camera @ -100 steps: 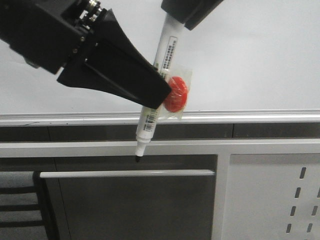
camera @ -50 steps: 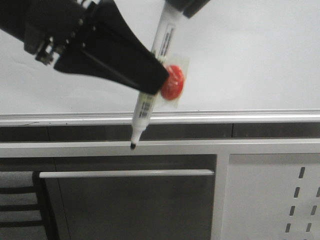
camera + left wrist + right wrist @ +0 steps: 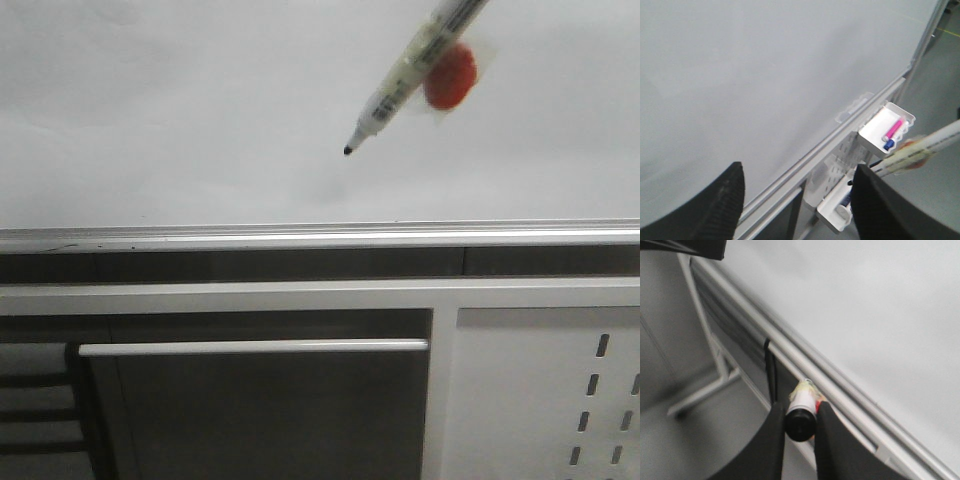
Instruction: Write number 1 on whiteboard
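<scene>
Since the earlier frame, both grippers are gone from the front view; only the marker [image 3: 405, 82], tilted at upper right, is seen before the whiteboard [image 3: 180, 110], which bears no stroke. From the left wrist, the left gripper [image 3: 797, 205] is shown spread and empty. From the right wrist, the right gripper [image 3: 799, 440] is shown pinching the marker's rear end.

A lab or classroom setting: a large whiteboard [image 3: 150, 110] on a metal stand, clip-on marker trays [image 3: 886, 129] and a slotted white panel [image 3: 545, 395].
</scene>
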Motion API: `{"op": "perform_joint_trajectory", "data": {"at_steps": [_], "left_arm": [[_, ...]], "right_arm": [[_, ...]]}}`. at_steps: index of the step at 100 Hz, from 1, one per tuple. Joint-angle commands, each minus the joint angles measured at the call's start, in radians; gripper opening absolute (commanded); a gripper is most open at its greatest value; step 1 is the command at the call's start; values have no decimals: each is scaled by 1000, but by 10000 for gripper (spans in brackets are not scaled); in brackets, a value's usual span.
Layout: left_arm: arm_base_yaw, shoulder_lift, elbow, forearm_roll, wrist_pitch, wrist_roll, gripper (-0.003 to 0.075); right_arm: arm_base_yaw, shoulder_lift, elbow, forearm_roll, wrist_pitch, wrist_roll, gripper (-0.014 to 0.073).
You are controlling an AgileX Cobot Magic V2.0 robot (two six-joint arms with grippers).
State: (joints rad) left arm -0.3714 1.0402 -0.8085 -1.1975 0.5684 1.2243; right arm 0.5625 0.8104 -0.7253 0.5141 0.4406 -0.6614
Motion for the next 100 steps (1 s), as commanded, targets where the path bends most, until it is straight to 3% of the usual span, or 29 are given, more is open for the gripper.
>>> {"op": "perform_joint_trajectory", "data": {"at_steps": [1,22,41,61,78,100], "left_arm": [[4,-73,6,-82,-93,-11,328],[4,-202,96,-141,-251,-11,131],[4,-237,133,-143,-230,-11,-21],[4,-278,137,-146,-267,-11,-20],[4,-356,177,-159,-376,-11,-20],[4,-379,220,-163,-408,-11,-20]], "right_arm": [[27,-115,82,50,-244,5,-53],[37,-201,174,98,-293,5,-53],[37,-192,174,164,-299,5,-53],[39,-162,174,164,-325,5,-46],[97,-122,174,130,-464,3,-43],[207,-25,171,29,-649,3,-43]]}}
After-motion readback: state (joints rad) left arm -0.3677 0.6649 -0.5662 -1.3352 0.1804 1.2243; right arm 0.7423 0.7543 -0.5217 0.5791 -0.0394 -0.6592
